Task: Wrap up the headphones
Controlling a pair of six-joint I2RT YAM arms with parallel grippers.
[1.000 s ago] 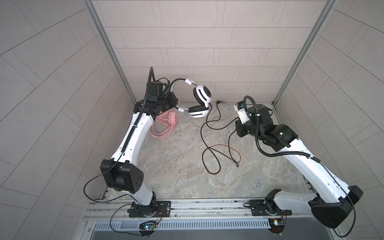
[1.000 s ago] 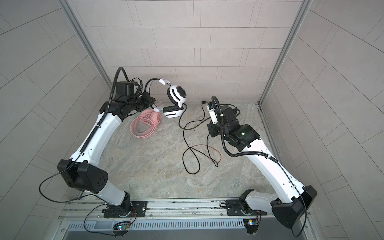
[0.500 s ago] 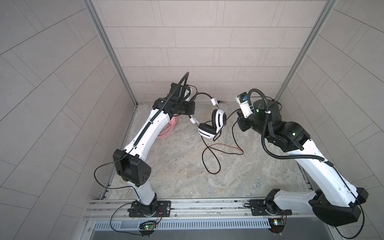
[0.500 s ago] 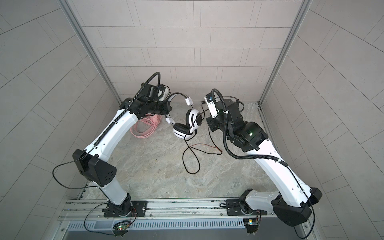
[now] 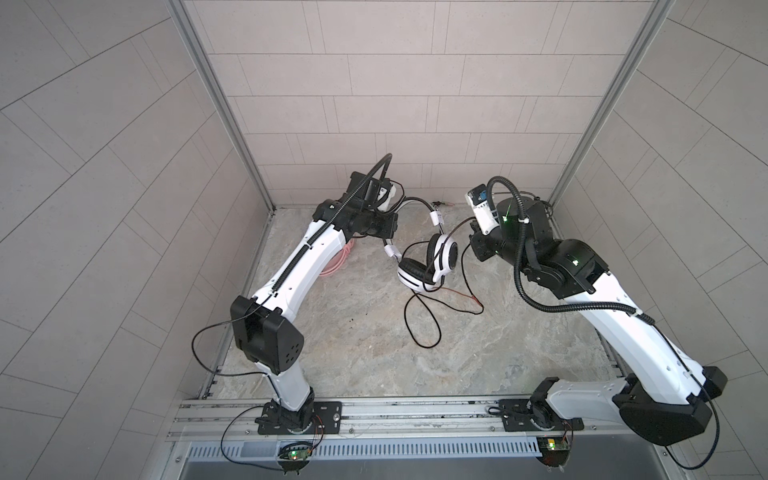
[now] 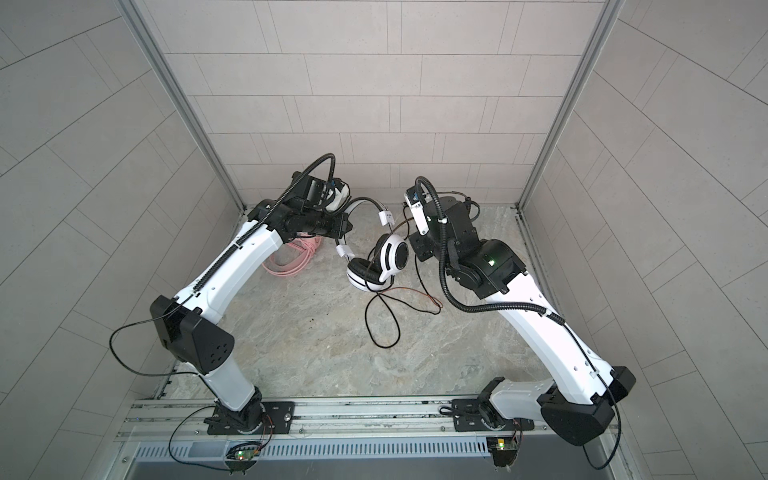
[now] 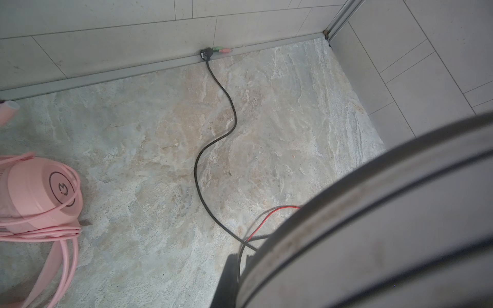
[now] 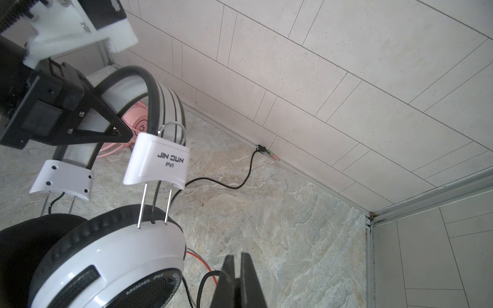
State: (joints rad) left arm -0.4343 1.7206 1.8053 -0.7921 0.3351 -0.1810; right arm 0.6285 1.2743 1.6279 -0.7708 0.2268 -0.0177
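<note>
The white-and-black striped headphones (image 5: pixel 432 266) (image 6: pixel 382 262) hang above the middle of the floor. My left gripper (image 5: pixel 388 237) (image 8: pixel 117 133) is shut on their headband (image 7: pixel 373 213), and the earcups (image 8: pixel 106 261) dangle below it. Their black cable (image 5: pixel 424 328) (image 7: pixel 213 138) trails over the floor, with its plug (image 8: pixel 262 148) at the back wall. My right gripper (image 5: pixel 473 245) (image 8: pixel 237 256) is just right of the earcups. It is shut, with the cable running into its jaws. The pink headphones (image 6: pixel 291 257) (image 7: pixel 40 192) lie at the back left with their cable coiled on them.
A thin red wire (image 5: pixel 457 297) lies on the stone floor (image 5: pixel 374 365) among the black cable's loops. Tiled walls close in the back and both sides. The metal rail (image 5: pixel 395 415) with both arm bases runs along the front.
My left arm has carried the striped headphones from the back left to the middle. My right gripper has moved only a little. Little has moved in the last half second.
</note>
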